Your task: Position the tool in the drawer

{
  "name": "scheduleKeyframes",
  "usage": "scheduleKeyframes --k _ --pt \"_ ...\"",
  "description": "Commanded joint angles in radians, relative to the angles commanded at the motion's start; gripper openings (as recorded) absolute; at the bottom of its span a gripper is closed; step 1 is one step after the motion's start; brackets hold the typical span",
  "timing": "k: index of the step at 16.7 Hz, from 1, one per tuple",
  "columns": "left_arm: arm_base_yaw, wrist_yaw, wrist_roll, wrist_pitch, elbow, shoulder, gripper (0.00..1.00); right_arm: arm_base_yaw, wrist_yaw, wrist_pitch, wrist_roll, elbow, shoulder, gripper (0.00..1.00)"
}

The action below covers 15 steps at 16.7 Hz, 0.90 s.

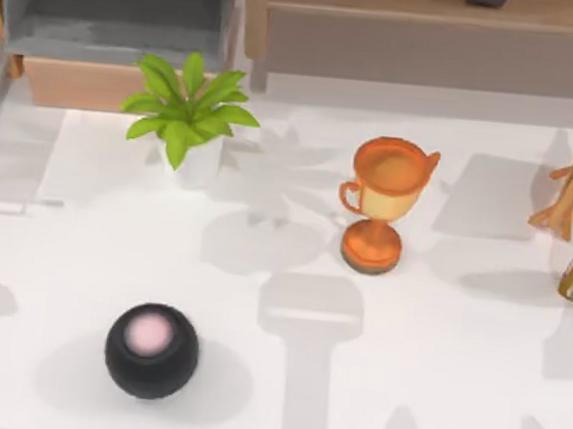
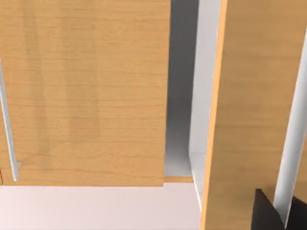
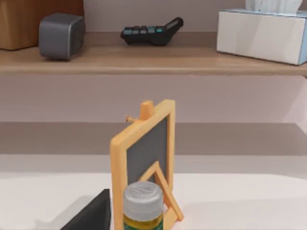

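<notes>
Top view: you've got the drawer (image 1: 113,19) pulled open at the far left, prob so the tool can drop straight in, and it looks empty inside. Can't spot the blue stapler anywhere tbh, so no idea where it sits rn. On the table (image 1: 434,368) there's a black ball (image 1: 151,349) near left, a plant (image 1: 190,111) and an orange trophy cup (image 1: 383,198) w/ nothing visible in it. Both grippers' fingers: can't tell.

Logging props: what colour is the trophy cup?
Orange; the trophy cup shows best in the top view.
</notes>
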Motion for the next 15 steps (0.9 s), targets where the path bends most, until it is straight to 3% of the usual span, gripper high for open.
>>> scheduleKeyframes --k 7,15 --pt "-0.105 -0.107 -0.004 -0.108 0.194 0.079 0.00 0.000 0.000 0.000 0.000 0.000 0.000 1.00" --pt "-0.135 -0.133 -0.004 -0.157 0.271 0.125 0.00 0.000 0.000 0.000 0.000 0.000 0.000 1.00"
